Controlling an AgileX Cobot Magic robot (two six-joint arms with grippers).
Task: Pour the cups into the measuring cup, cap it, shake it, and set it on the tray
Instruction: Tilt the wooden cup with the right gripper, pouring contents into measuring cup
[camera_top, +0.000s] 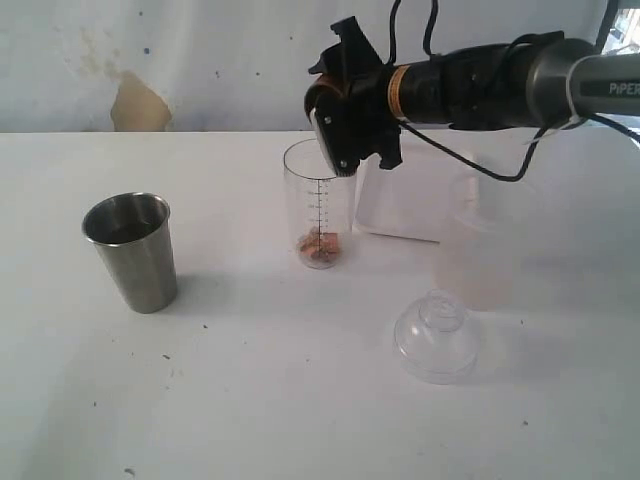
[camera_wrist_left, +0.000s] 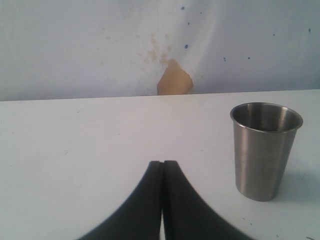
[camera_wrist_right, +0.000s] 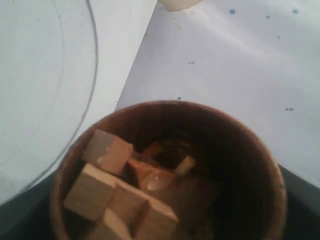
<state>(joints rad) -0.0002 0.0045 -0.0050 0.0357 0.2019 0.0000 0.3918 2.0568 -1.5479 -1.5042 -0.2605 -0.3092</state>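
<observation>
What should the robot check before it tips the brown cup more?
1. Right gripper holding the wooden cup: ok.
2. Measuring cup upright and uncapped: ok.
3. Wooden cup's mouth over the measuring cup's opening: cannot tell, the gripper hides it.
4. Wooden cup emptied: not ok, blocks are inside.
5. Steel cup upright, apart from the pour: ok.
6. Lid lying aside, out of the way: ok.

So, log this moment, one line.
right gripper: wooden cup tilted at measuring cup rim | left gripper: shut, empty | steel tumbler: upright
</observation>
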